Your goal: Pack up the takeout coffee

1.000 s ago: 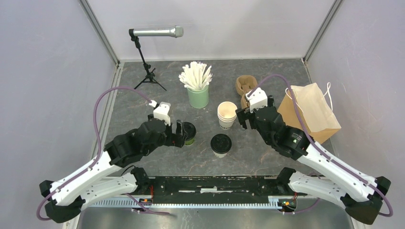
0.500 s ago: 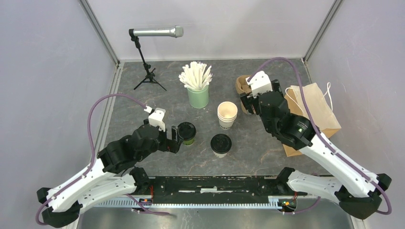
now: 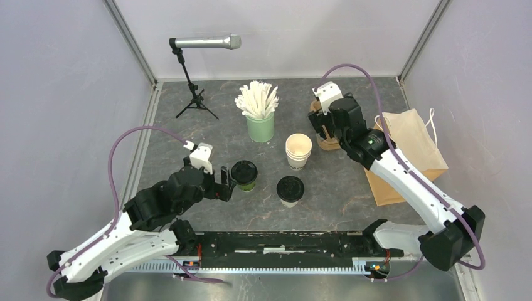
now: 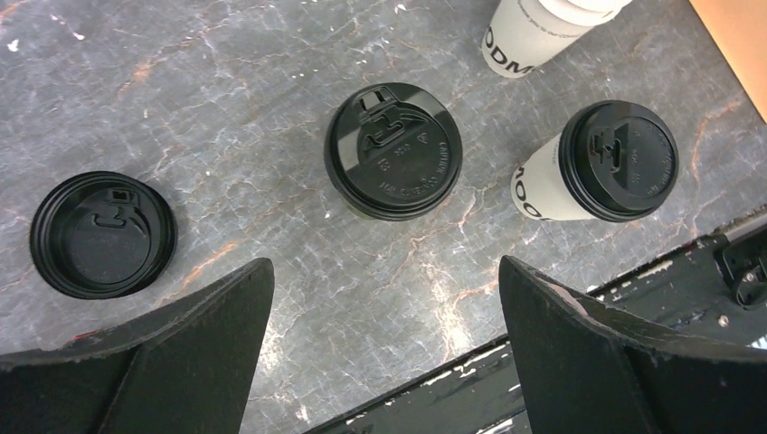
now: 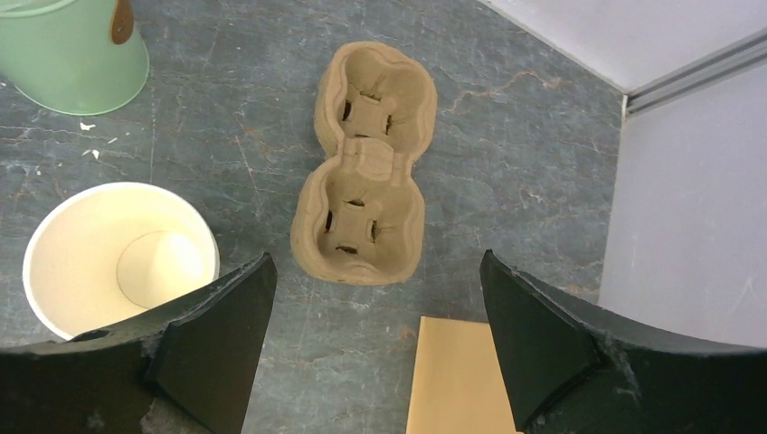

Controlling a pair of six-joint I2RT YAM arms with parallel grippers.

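Right pincer [image 5: 375,271] spread above carrier [image 5: 366,163] — bag edge [image 5: 457,375] near.

Dark letters "ODM" run up the lidless cream cup [image 4: 534,36]; the white lidded cup [image 4: 547,185] shows only a partial "OD".

Table [image 3: 188,144]: dark grey marbled top, walls on three sides. Directly on it:
- mic stand [image 3: 197,100], back left
- mint cup [image 3: 260,127] of white sticks, back centre, upright
- cream cup stack [image 3: 298,150], near the mint cup, front-right of it
- pulp carrier [image 5: 366,163], two pockets facing up, right of the stack
- paper bag [image 3: 411,157], standing upright on the right side
- green cup [image 3: 244,175] and white cup [image 3: 290,190], black lids on, upright, near each other but apart
- loose lid [image 4: 103,234], flat, left of the green cup
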